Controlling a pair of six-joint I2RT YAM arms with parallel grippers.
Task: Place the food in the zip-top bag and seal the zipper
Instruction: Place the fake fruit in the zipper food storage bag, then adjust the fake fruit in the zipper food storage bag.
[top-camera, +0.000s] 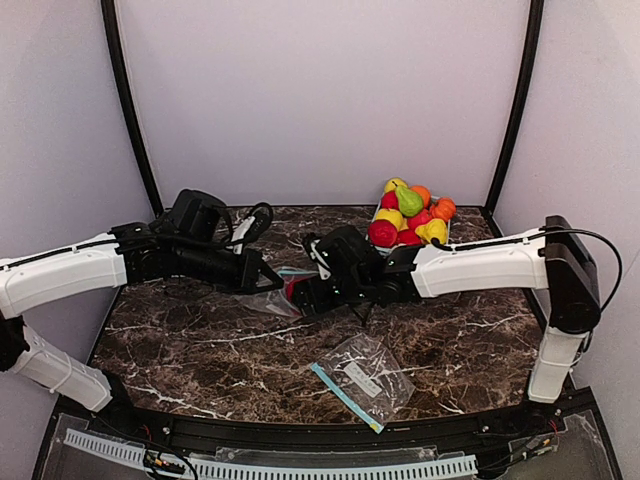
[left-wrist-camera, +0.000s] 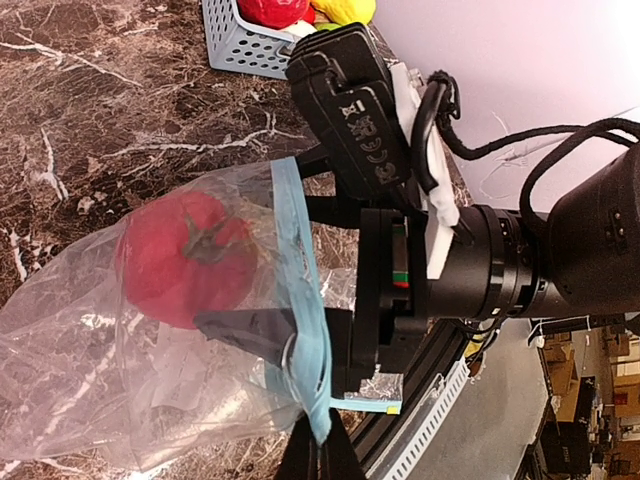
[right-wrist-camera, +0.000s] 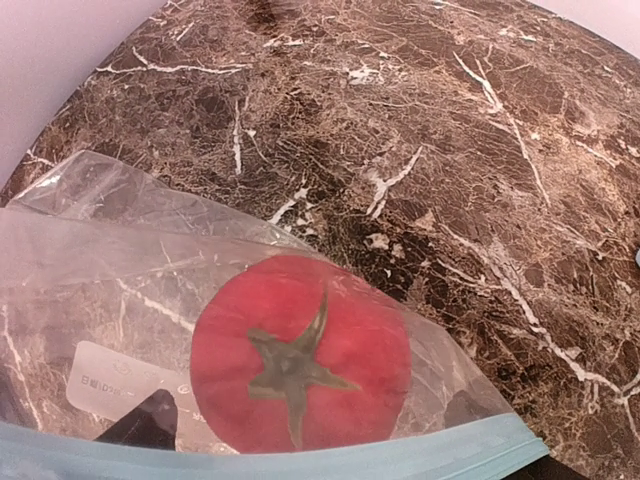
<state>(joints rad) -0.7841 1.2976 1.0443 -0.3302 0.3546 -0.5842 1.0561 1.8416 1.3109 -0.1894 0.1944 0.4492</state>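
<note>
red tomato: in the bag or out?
In. Both wrist views show the tomato behind the clear plastic of the bag, past its blue zipper strip.

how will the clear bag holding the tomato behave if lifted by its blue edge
Probably floppy: the bag looks thin and crumpled. The round tomato inside would likely roll to the low end, perhaps out, since the zipper looks unsealed.
</note>
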